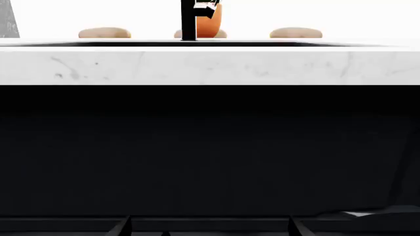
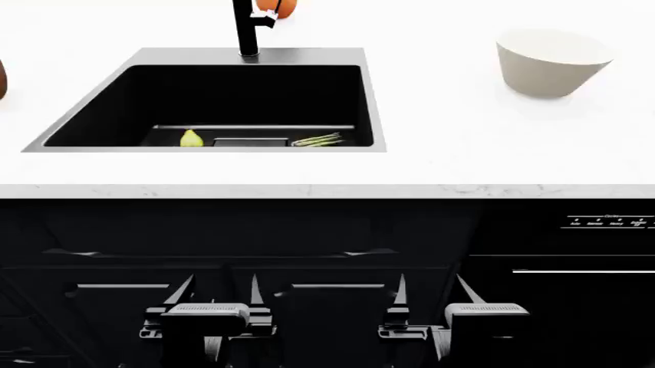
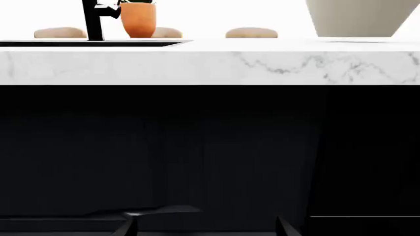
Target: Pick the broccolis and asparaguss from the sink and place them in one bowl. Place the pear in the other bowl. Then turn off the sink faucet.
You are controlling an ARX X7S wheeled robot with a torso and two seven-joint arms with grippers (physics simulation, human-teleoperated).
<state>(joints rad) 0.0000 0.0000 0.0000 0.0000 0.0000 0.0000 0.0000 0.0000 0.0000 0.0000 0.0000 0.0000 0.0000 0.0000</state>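
In the head view the black sink (image 2: 123, 61) is set in the white counter. On its floor lie the yellow-green pear (image 2: 192, 138) and the asparagus bundle (image 2: 317, 140); the broccoli is hidden. The black faucet (image 2: 245, 31) stands behind the basin and also shows in the left wrist view (image 1: 189, 19) and the right wrist view (image 3: 94, 19). The off-white bowl (image 2: 551, 61) sits at the right and shows in the right wrist view (image 3: 357, 18). A sliver of the brown wooden bowl (image 2: 2, 79) shows at the left edge. My left gripper (image 2: 218, 295) and right gripper (image 2: 430, 295) are open and empty, low before the cabinet.
An orange vase (image 2: 278, 8) stands behind the faucet. The white marble counter edge (image 2: 327, 192) overhangs dark cabinet fronts with handles (image 2: 123, 287). An appliance panel (image 2: 609, 222) is at the right. Tan stool tops (image 1: 105, 33) show beyond the counter.
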